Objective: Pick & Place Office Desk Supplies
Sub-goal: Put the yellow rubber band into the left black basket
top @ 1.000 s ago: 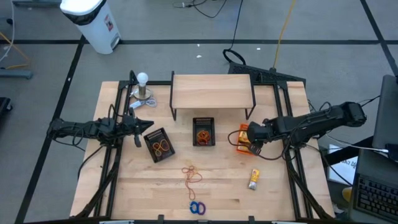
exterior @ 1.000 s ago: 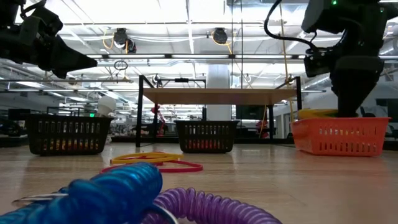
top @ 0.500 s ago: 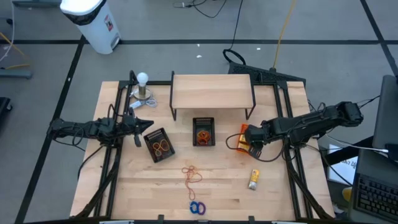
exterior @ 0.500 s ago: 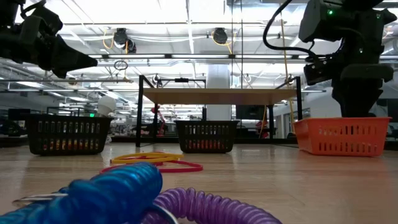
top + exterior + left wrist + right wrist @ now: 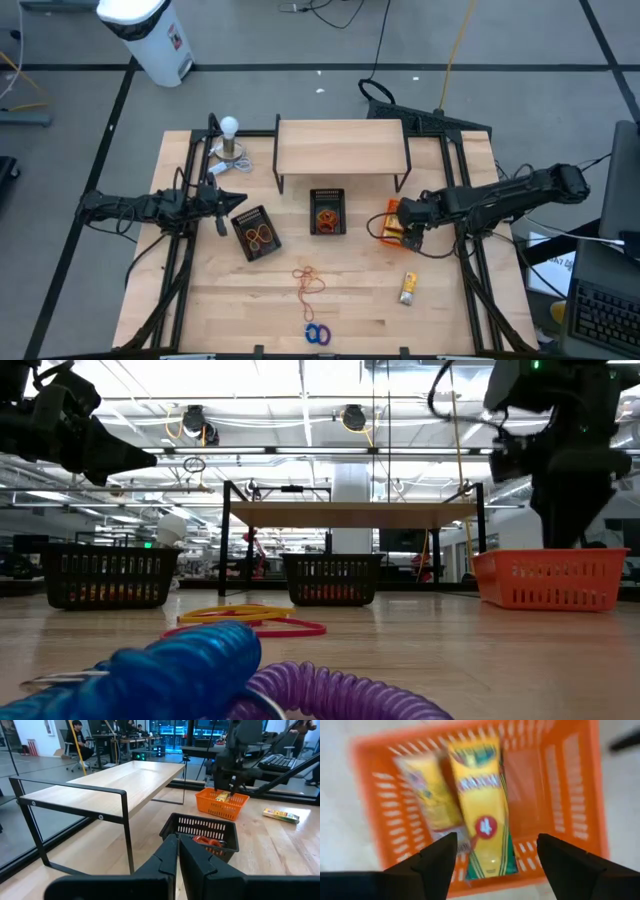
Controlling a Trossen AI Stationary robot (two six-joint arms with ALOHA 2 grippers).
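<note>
My right gripper (image 5: 409, 228) hangs open over the orange bin (image 5: 393, 222), touching nothing. Two yellow packets (image 5: 479, 805) lie inside that bin (image 5: 570, 785), between and beyond my open fingers. Another yellow packet (image 5: 408, 288) lies flat on the table near the right front. Thin tan and orange rubber bands (image 5: 308, 281) lie in a loose heap at centre front. Small blue and purple rings (image 5: 317, 334) rest at the near edge. My left gripper (image 5: 226, 204) waits shut at the table's left, beside a black mesh bin (image 5: 256, 232).
A second black mesh bin (image 5: 327, 212) holding orange bands sits in front of a low wooden shelf (image 5: 340, 148) on black legs. A white bulb on a metal base (image 5: 230, 136) stands at the far left. Bare wood lies between the bins and the near edge.
A yellow packet that showed above the orange bin's rim beside my right gripper a second ago has gone from there in the low view. The right gripper has stayed over the bin, shifting only slightly.
</note>
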